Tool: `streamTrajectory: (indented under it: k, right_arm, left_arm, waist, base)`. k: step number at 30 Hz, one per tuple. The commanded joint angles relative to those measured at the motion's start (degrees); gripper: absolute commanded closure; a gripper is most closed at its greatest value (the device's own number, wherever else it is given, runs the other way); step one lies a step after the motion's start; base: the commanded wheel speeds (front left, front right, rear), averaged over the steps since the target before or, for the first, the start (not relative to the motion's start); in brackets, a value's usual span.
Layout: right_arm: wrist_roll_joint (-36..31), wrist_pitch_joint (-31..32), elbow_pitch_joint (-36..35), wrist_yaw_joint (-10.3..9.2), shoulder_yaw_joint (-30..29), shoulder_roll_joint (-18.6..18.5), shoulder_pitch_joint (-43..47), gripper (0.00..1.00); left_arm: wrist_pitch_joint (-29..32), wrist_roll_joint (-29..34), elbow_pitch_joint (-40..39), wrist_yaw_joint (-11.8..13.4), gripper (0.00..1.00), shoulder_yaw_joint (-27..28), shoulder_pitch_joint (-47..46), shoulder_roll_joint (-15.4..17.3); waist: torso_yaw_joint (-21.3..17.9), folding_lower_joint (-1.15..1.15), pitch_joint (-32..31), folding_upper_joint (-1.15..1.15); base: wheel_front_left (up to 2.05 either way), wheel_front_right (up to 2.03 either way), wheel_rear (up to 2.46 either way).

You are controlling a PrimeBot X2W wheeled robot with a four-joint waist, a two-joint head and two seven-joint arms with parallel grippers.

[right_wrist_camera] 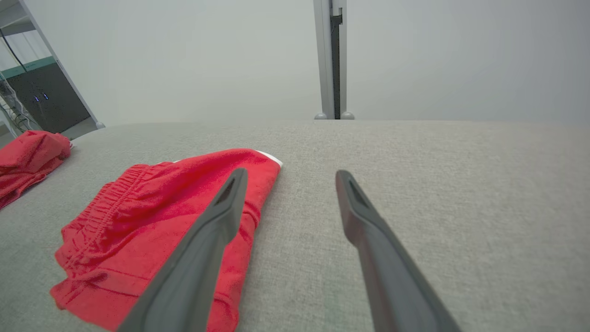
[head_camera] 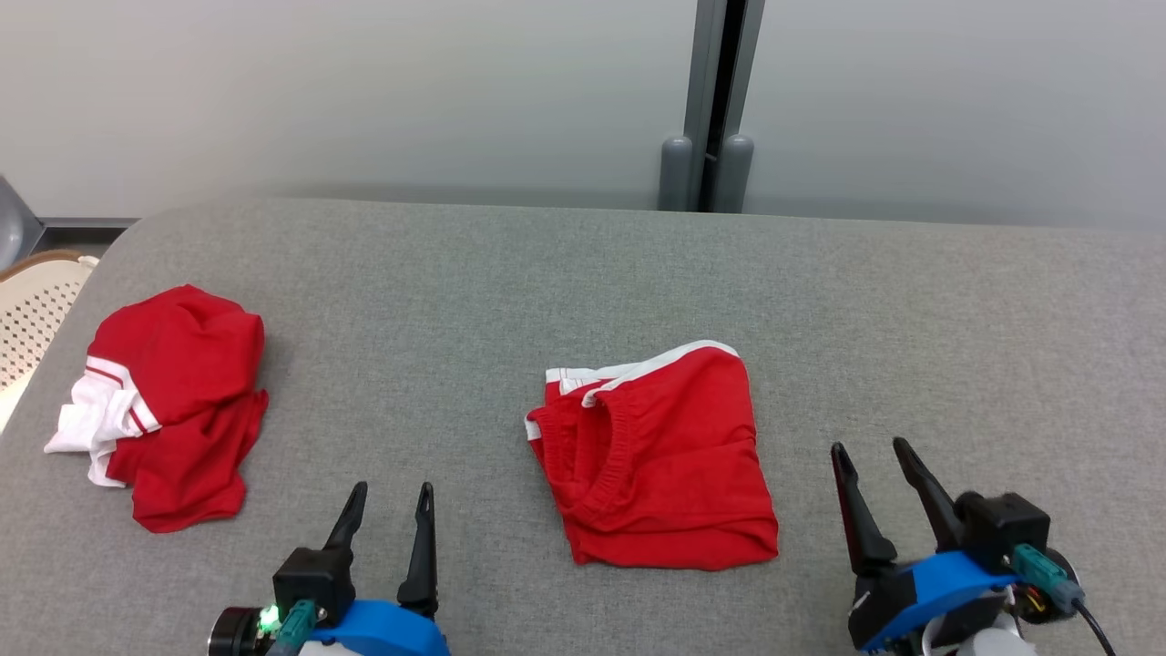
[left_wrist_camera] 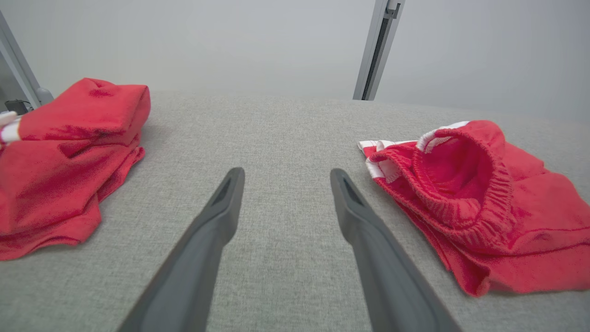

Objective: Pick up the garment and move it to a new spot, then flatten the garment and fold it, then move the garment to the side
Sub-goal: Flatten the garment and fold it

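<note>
Folded shorts, free grippers

The shorts (head_camera: 656,460) lie folded mid-table (head_camera: 547,273), within reach of the left gripper (head_camera: 393,489) and right gripper (head_camera: 868,446). Both are spread wide and empty, probably readying the sideways move toward the pile (head_camera: 164,405).

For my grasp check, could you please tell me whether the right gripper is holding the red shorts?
No, the right gripper stands open to the side of the red shorts, with bare grey tabletop between them.

Garment (head_camera: 656,456) right of pile (head_camera: 164,401)
</note>
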Motion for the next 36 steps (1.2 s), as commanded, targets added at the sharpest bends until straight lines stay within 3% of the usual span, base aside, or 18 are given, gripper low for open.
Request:
streamTrajectory:
  k: [1, 18, 28, 36]
  right_arm:
    - [-0.52, -0.19, 0.25, 0.00, -0.99, -0.06, 1.75, 0.00]
    - [1.40, -0.19, 2.50, 0.00, -0.69, -0.06, 3.04, 0.00]
    - [15.48, 0.57, 5.68, 0.01, 16.43, -0.14, -4.89, 0.00]
    - [25.83, 1.56, 10.94, 0.00, 24.59, -0.15, -11.02, 0.00]
  left_arm:
    - [-0.14, 0.64, -0.32, 0.42, 0.00, 0.53, 1.20, 0.05]
    - [-0.14, 1.53, -0.98, -0.03, 0.00, -0.26, 2.95, -0.31]
    - [-0.14, -0.66, 0.11, -0.11, 0.00, -2.80, 1.55, -0.30]
    - [-0.14, -1.62, 0.86, -0.04, 0.00, -3.58, 0.61, -0.31]
  waist:
    - [-0.50, 0.01, -0.67, 0.00]
    - [-0.18, 0.01, -0.72, 0.00]
    - [3.16, 0.01, 2.25, 0.00]
    - [6.84, 0.01, 3.84, 0.00]
  base:
    - [0.00, 0.00, 0.00]
    - [0.00, 0.00, 0.00]
    - [0.00, 0.00, 0.00]
    - [0.00, 0.00, 0.00]
